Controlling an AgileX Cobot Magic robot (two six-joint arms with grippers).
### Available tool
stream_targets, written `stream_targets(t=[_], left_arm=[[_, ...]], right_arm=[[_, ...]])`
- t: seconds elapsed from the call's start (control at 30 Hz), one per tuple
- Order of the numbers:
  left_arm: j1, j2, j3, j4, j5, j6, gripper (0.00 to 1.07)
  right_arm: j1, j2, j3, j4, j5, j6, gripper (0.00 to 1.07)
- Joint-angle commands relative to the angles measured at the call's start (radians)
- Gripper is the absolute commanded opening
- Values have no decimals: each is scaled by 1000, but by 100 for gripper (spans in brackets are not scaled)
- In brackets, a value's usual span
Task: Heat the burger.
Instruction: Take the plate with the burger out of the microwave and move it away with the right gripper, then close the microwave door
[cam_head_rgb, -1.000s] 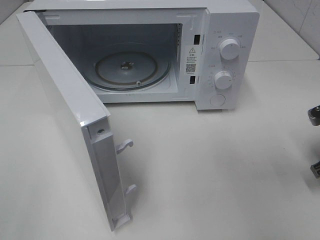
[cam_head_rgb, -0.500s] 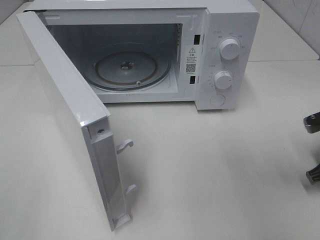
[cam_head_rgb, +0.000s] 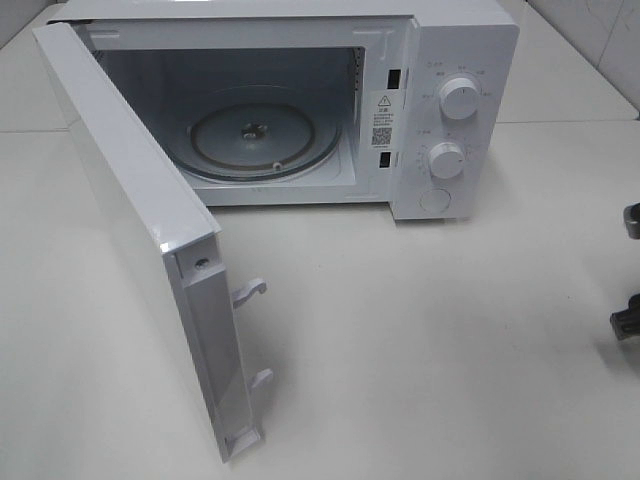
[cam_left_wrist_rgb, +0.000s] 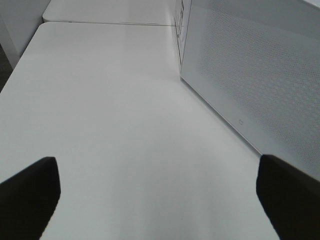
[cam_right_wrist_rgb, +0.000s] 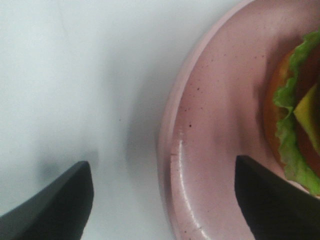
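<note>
Vs a second ago: right gripper (cam_head_rgb: 629, 272) at the right edge of the overhead view has its two dark tips further apart now, upper tip higher and mostly out of frame. Microwave unchanged.

Right gripper (cam_right_wrist_rgb: 162, 200): jaws spread wide, holding nothing. One finger (cam_right_wrist_rgb: 52, 207) is over the bare white tabletop (cam_right_wrist_rgb: 65, 75), the other over the flat pinkish speckled round plate (cam_right_wrist_rgb: 215, 140), so the plate rim sits between them. Contact with the rim: can't tell.

Small round burger (cam_right_wrist_rgb: 295, 125), green lettuce frill and yellow slice showing, sits on that plate, cut off by the frame edge. Not visible overhead. It's round and only partly in view, so no long axis or heading to report.

Left gripper (cam_left_wrist_rgb: 157, 200): fully open, empty, over the table beside the perforated outer face of the white microwave door (cam_left_wrist_rgb: 260, 80).

White two-knob microwave oven (cam_head_rgb: 455, 120): door (cam_head_rgb: 140, 220) swung wide open, round glass turntable (cam_head_rgb: 262, 140) bare.
</note>
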Motion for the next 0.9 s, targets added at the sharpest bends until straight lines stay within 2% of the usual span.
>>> stream_targets(t=[0.03, 0.07, 0.1, 0.13, 0.17, 0.2, 0.23, 0.27, 0.3, 0.33, 0.37, 0.4, 0.43, 0.47, 0.5, 0.67, 0.73, 0.9], left_arm=[[1, -4, -2, -3, 4, -8, 101], [1, -4, -2, -3, 4, -8, 101], [1, -4, -2, -3, 4, -8, 101], [1, -4, -2, -3, 4, -8, 101], [1, -4, -2, -3, 4, -8, 101], [1, -4, -2, -3, 4, -8, 101], [1, -4, -2, -3, 4, -8, 101], [1, -4, -2, -3, 4, -8, 101], [1, -4, -2, -3, 4, -8, 101], [1, -4, -2, -3, 4, -8, 101], [1, -4, -2, -3, 4, -8, 101], [1, -4, -2, -3, 4, -8, 101], [1, -4, -2, -3, 4, -8, 101], [1, -4, -2, -3, 4, -8, 101], [1, -4, -2, -3, 4, -8, 101], [1, -4, -2, -3, 4, -8, 101], [1, -4, -2, -3, 4, -8, 101], [1, -4, -2, -3, 4, -8, 101]], right_arm=[[-1, -58, -7, 85, 2, -43, 78], [-1, -84, -7, 123, 2, -80, 78], [-1, -131, -7, 217, 12, -177, 77], [-1, -131, -7, 217, 12, -177, 77], [-1, -180, -7, 332, 38, -311, 76], [-1, -180, -7, 332, 38, -311, 76], [-1, -230, -7, 480, 74, -455, 76], [-1, -255, -7, 539, 88, -520, 76], [-1, -255, -7, 539, 88, -520, 76], [-1, -305, -7, 681, 127, -688, 77], [-1, -305, -7, 681, 127, -688, 77], [-1, -352, -7, 788, 154, -801, 77], [-1, -373, -7, 837, 162, -842, 77], [-1, -373, -7, 837, 162, -842, 77], [-1, -430, -7, 911, 164, -887, 77], [-1, -563, -7, 1033, 155, -975, 77], [-1, -591, -7, 1049, 156, -993, 77], [-1, -808, -6, 1071, 198, -989, 76]])
